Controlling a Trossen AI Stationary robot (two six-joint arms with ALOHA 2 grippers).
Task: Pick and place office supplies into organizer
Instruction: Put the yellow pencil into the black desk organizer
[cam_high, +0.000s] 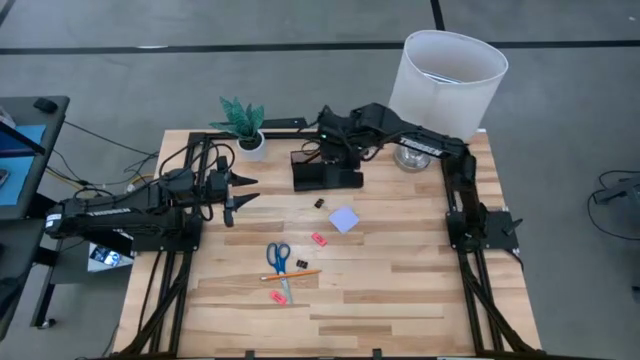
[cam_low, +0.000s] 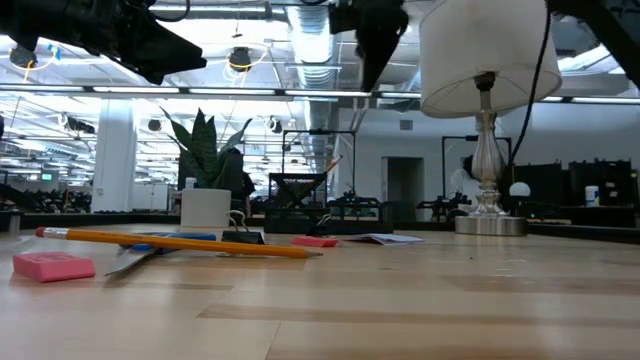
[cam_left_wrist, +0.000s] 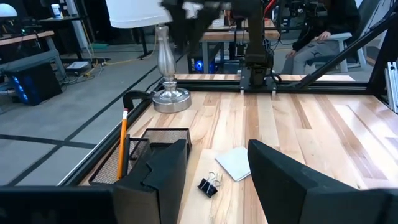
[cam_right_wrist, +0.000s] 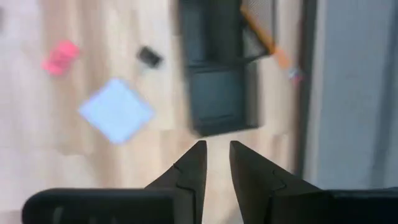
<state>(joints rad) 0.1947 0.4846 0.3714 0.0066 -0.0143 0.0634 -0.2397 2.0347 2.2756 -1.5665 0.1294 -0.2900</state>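
The right gripper (cam_right_wrist: 216, 163) was observed above the organizer (cam_high: 327, 170) at the far side of the table (cam_high: 400, 290), its fingers nearly together with a narrow gap and nothing seen between them. One orange pencil (cam_right_wrist: 264, 37) was seen standing tilted in the organizer's mesh cup section. The left gripper (cam_left_wrist: 214, 171) was held over the table's left side, jaws partly open and empty. The lavender note pad (cam_high: 344, 220) and a black clip (cam_high: 320, 203) were noted on the wood just in front of the organizer, with a pink eraser (cam_high: 319, 239) near the pad. Nearer the front edge, the blue-handled scissors (cam_high: 279, 262), a second orange pencil (cam_high: 291, 273) and another pink eraser (cam_high: 278, 297) were recorded lying close together. A lamp (cam_high: 445, 75) and potted plant (cam_high: 243, 125) were noted at the far edge.
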